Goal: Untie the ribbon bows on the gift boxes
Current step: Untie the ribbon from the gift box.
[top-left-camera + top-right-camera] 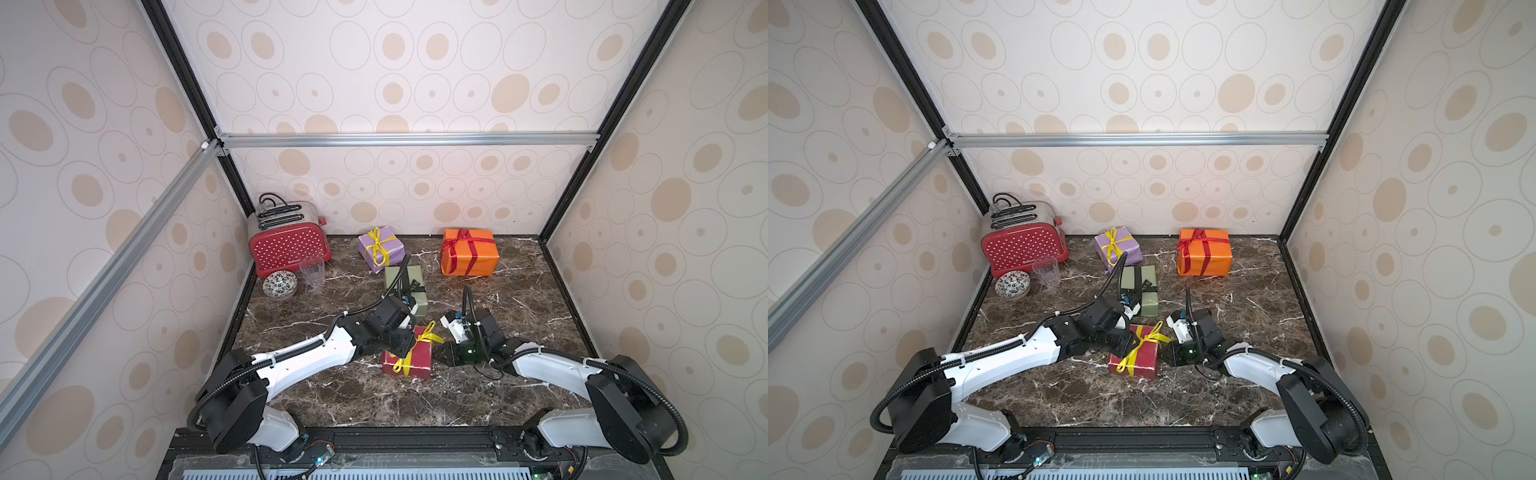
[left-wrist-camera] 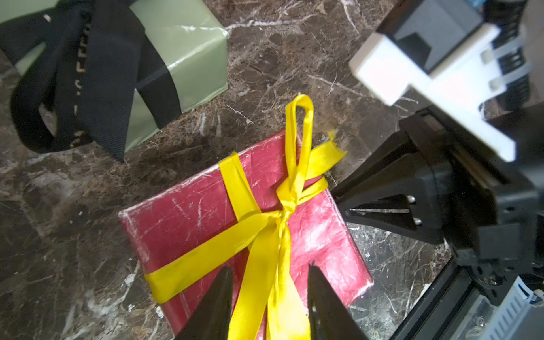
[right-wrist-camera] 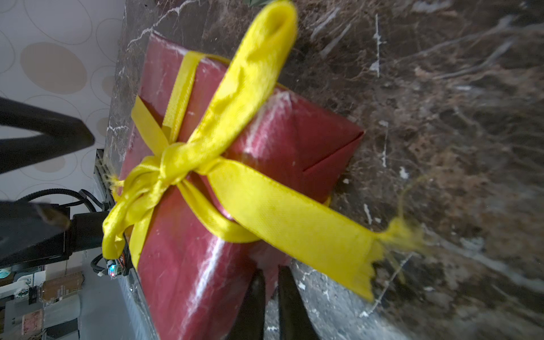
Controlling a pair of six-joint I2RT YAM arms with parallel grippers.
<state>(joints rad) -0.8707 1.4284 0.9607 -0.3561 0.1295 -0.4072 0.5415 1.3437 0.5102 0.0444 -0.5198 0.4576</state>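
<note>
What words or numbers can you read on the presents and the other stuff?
Nothing here can be read in full.
Black ribbon on the olive green box: pale letters, creased and blurred, unreadable.
Bottle label beyond the table: blurred, unreadable.

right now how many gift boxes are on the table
4. The lilac box sits at the back, the orange box at the back right, the olive green box mid-table, the dark red box nearest the front. None seems hidden.
</note>
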